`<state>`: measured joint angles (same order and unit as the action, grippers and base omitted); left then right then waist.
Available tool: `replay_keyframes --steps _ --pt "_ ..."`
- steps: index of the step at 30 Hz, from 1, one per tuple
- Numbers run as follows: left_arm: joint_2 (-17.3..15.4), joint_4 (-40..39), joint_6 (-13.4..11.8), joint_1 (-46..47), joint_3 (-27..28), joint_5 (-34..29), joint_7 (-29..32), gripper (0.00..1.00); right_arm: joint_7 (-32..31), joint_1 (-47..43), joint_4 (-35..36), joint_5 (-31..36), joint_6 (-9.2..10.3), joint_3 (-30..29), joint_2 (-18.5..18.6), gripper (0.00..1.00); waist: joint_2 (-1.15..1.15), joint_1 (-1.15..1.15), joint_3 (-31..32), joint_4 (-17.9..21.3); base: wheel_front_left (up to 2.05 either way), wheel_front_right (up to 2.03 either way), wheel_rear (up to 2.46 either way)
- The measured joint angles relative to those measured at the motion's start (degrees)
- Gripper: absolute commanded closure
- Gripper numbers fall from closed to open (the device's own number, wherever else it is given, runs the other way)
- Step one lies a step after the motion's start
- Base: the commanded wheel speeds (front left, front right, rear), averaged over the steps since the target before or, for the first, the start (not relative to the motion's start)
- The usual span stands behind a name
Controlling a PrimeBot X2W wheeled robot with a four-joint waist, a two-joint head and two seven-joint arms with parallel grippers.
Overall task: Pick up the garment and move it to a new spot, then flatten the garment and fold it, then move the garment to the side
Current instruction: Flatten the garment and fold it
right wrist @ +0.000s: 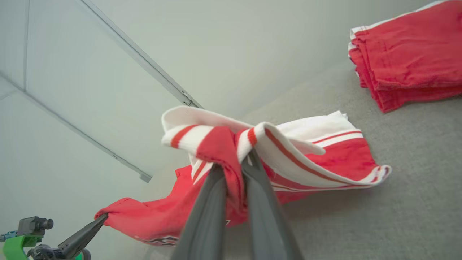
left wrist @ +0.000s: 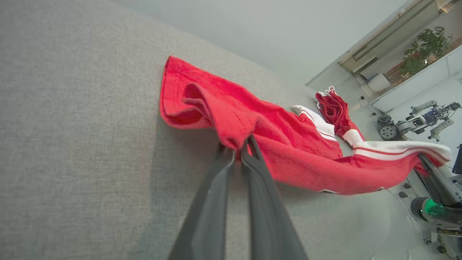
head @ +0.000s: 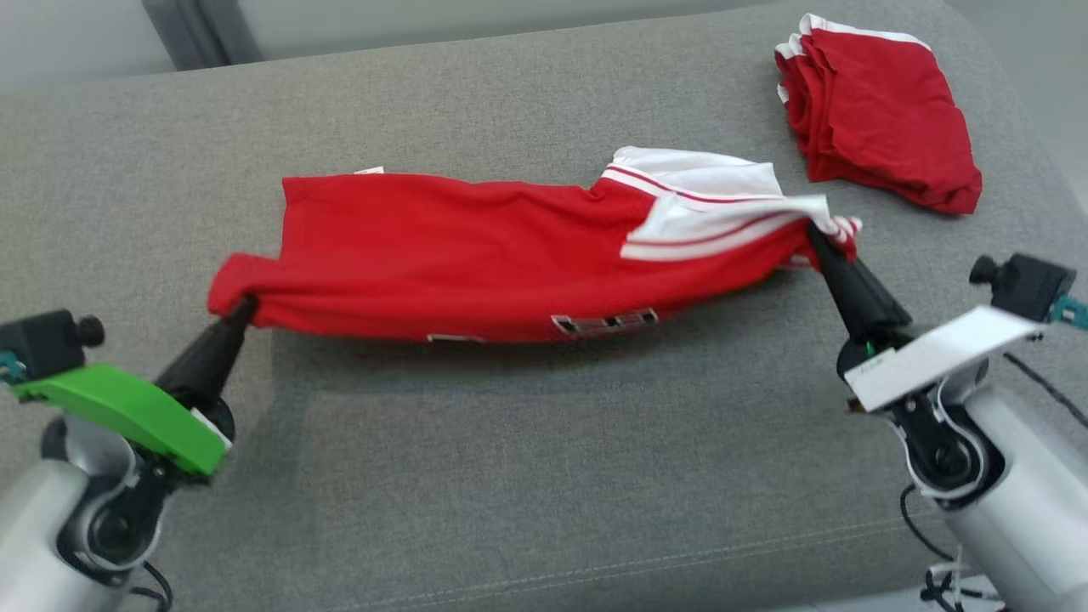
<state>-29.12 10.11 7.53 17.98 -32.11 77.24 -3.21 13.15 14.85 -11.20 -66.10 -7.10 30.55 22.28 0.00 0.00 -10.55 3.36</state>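
A red garment [head: 476,246] with white striped trim is stretched between two pincers above a grey cushion [head: 544,442]. The left pincer [head: 246,304] is clamped on the plain red end. The right pincer [head: 816,234] is clamped on the white-striped end. The cloth's far edge rests on the cushion beyond both pincers. A folded red pile [head: 884,127] lies beyond the right pincer, apart from the garment.

I see a matt red-and-white garment [head: 476,255] of soft knit cloth on a grey cushion [head: 544,476] of coarse woven fabric. The fingers [left wrist: 213,206] of my left gripper [left wrist: 239,146] look like smooth, matt dark plastic; its wrist cover [head: 127,412], smooth green plastic.
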Motion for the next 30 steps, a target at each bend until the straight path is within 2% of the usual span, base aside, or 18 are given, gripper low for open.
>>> replay_keyframes --steps 1,3,14,20,26,30 --pt "-2.71 -0.01 0.0 3.38 -0.03 -2.11 1.34 1.0 -0.92 4.26 0.85 0.78 0.0 0.35 0.7 1.0 0.0 0.0 0.27 0.2 0.0 0.0 0.0" --pt "-3.69 -0.66 0.0 6.34 0.45 -2.81 2.3 1.0 -1.19 7.75 1.77 1.04 0.0 0.12 1.25 1.0 0.0 0.0 0.51 0.39 0.0 0.0 0.0" --pt "-4.55 -1.62 -0.02 15.26 2.02 -2.66 7.17 1.0 -4.61 18.91 2.41 1.03 0.0 -1.51 4.42 1.0 0.0 0.0 0.31 0.57 0.0 0.0 0.0" --pt "-3.89 0.79 -0.77 17.95 2.48 0.66 9.9 1.0 -6.78 23.28 -0.03 -0.12 0.0 -2.14 4.64 1.0 0.0 0.0 -1.12 0.28 0.0 0.0 0.0" --pt "-2.76 5.48 -2.86 26.24 3.59 -0.07 11.22 1.0 -10.88 31.36 -6.57 -0.87 0.09 -1.83 2.7 1.0 0.0 0.0 -3.2 0.05 0.0 0.0 0.0" --pt "-2.25 7.84 -3.53 35.18 6.54 -2.46 8.6 1.0 -9.6 41.42 -8.91 -0.59 0.73 -4.58 -0.55 1.0 0.0 0.0 -4.88 0.11 0.0 0.0 0.0"
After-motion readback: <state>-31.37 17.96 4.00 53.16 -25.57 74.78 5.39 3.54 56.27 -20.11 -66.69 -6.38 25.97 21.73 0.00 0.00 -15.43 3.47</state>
